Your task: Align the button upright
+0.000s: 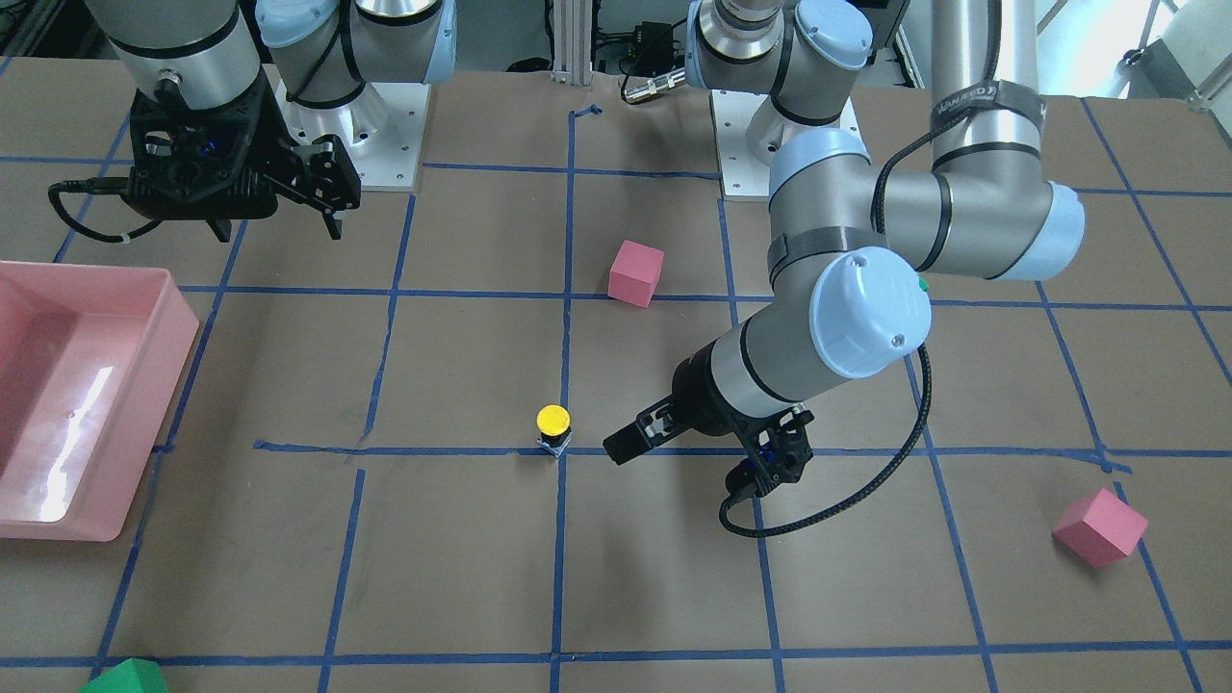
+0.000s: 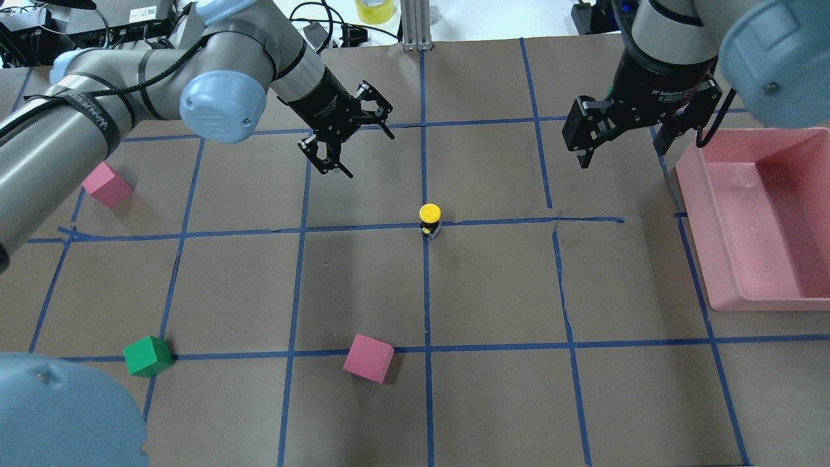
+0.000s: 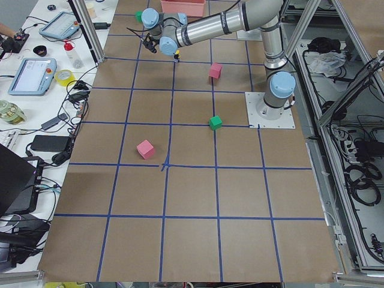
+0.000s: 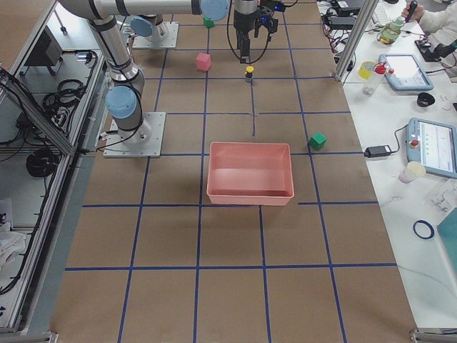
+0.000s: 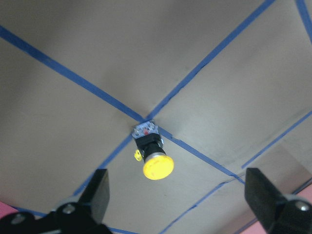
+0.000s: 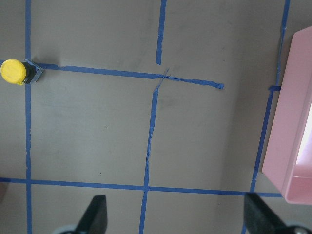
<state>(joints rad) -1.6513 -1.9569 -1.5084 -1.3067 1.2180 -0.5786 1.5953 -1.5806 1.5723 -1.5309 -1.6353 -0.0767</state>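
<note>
The button (image 2: 430, 219) stands upright on a crossing of blue tape lines, yellow cap on top, black body and grey-white base below; it also shows in the front view (image 1: 552, 428), the left wrist view (image 5: 152, 156) and the right wrist view (image 6: 17, 72). My left gripper (image 2: 371, 155) is open and empty, raised above the table and apart from the button; in the left wrist view the button lies between and beyond its fingers (image 5: 97, 192). My right gripper (image 2: 619, 149) is open and empty, hovering beside the pink bin, far from the button.
A pink bin (image 2: 752, 298) sits at the table's right side. Two pink cubes (image 2: 367, 358) (image 2: 107, 185) and a green cube (image 2: 148, 355) lie on the left half of the table. Blue tape lines grid the brown surface.
</note>
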